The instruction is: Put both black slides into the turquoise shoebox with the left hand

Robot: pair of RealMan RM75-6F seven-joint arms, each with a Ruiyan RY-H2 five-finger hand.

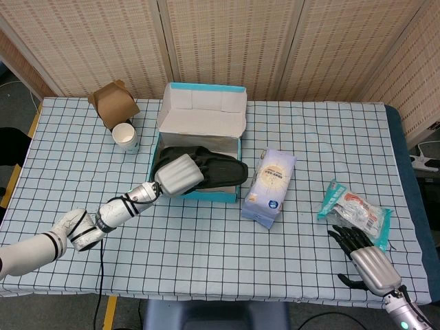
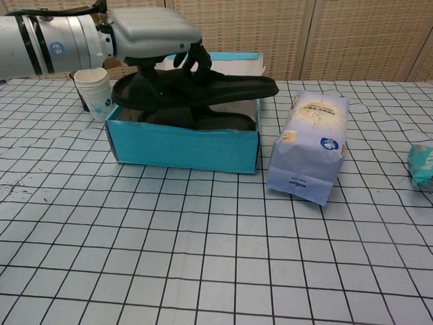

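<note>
The turquoise shoebox [image 1: 199, 194] [image 2: 183, 145] stands open at the table's middle back, lid up. One black slide [image 2: 223, 120] lies inside it. My left hand [image 1: 179, 174] [image 2: 152, 32] grips the second black slide [image 1: 223, 172] [image 2: 203, 88] from above and holds it level over the box, its heel reaching past the right wall. My right hand [image 1: 364, 258] hovers at the near right corner of the table, fingers apart, holding nothing; the chest view does not show it.
A pale blue bag [image 1: 269, 187] [image 2: 310, 145] stands just right of the box. A paper cup [image 1: 126, 136] [image 2: 93, 92] and a brown carton [image 1: 113, 103] sit to the box's left. A teal snack packet [image 1: 355, 212] lies by my right hand.
</note>
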